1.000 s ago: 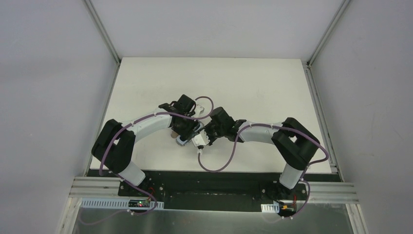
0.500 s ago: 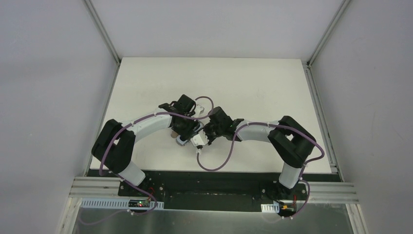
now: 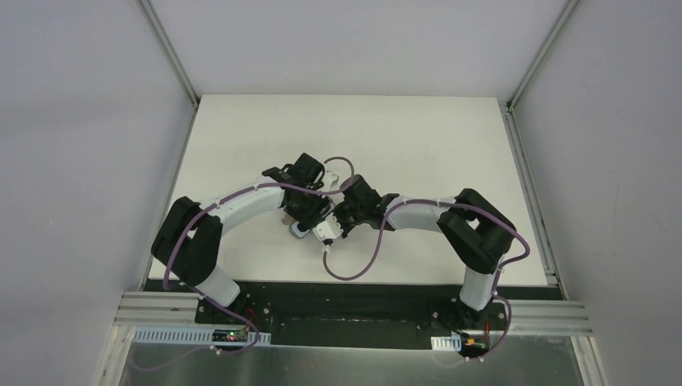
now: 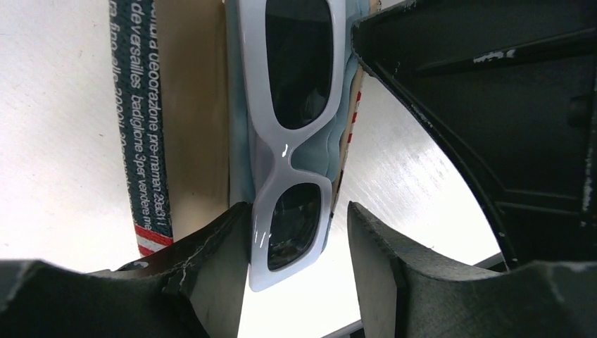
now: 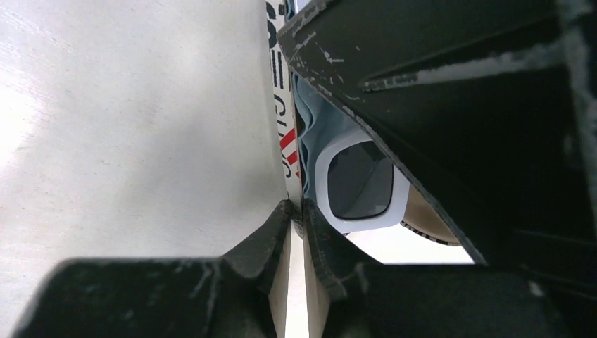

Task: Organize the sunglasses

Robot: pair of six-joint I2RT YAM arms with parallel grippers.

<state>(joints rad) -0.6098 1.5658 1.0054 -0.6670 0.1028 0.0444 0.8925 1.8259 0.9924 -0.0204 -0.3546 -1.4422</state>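
Observation:
The sunglasses, white-framed with dark rectangular lenses, lie on a light blue cloth inside the open printed case. My left gripper is open and straddles the near lens: its left finger touches the frame, while its right finger stands apart. My right gripper pinches the case's thin printed edge, with the sunglasses just to its right. From above, both grippers meet over the case and mostly hide it.
The white table is walled in by grey panels on three sides. Purple cables loop from both wrists near the front edge. Each gripper's black body crowds the other's view.
My right gripper has narrowed its jaws onto the case's edge and its arm has shifted slightly left. The left arm has stayed put.

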